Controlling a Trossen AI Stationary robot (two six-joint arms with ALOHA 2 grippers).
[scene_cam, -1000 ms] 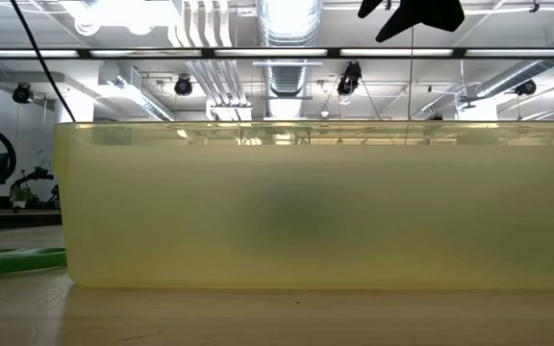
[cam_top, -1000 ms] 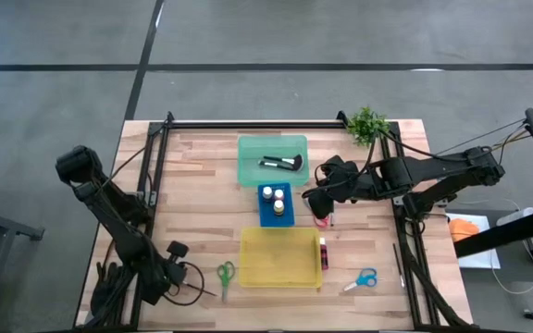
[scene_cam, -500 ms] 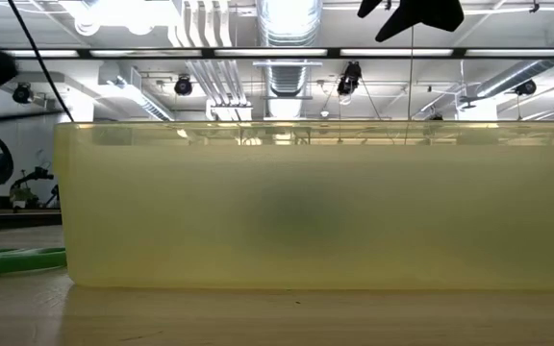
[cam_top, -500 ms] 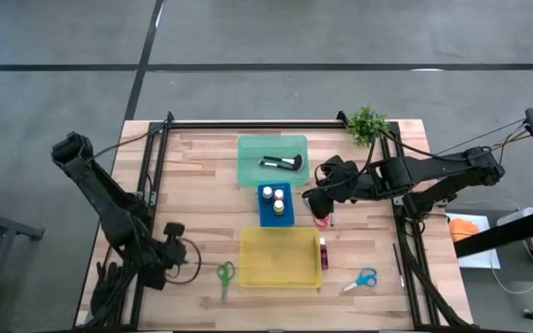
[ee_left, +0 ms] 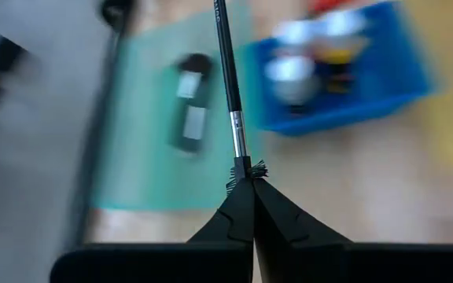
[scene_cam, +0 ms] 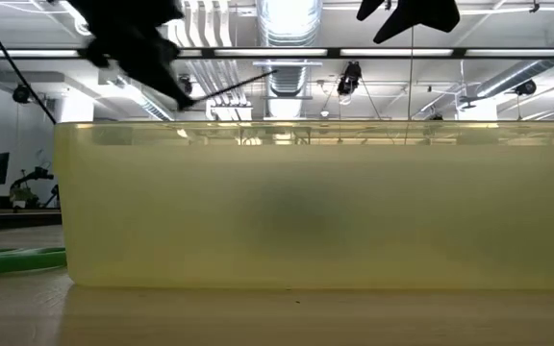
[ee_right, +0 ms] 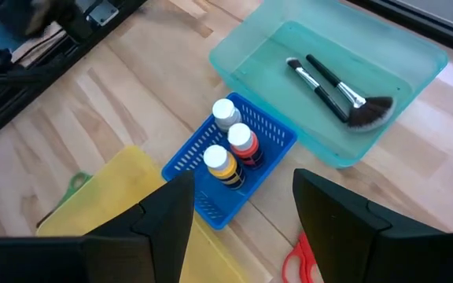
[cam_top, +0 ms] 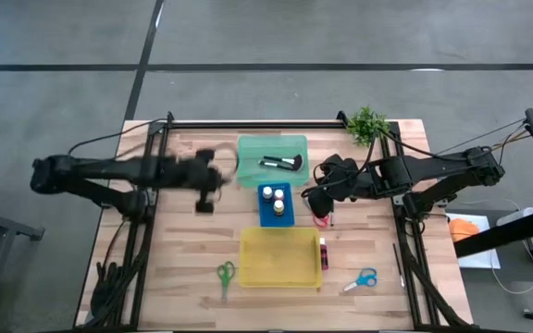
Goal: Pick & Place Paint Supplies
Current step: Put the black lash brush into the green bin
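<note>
1. Fingers of the left gripper [ee_left: 252, 206] are pressed together, pinching a thin black-handled paintbrush [ee_left: 228, 79] by its bristle end, handle pointing toward the translucent green plastic tray [cam_top: 272, 160].
2. Over on the other side, the right gripper [ee_right: 242, 212] hovers with its fingers spread, holding nothing, near the small blue plastic basket [cam_top: 276, 205].
3. Already sorted: two dark brushes [ee_right: 333, 88] lie in the green tray, and three white-capped paint bottles [ee_right: 230, 147] stand in the blue basket.
4. Left on the wooden bench [cam_top: 192, 250]: green-handled scissors [cam_top: 225, 275], blue-handled scissors [cam_top: 363, 278], red-handled scissors [ee_right: 301, 259] and a magenta bottle [cam_top: 323, 252] beside the empty yellow plastic tray [cam_top: 280, 257].
5. By my reckoning, roughly half is done.
</note>
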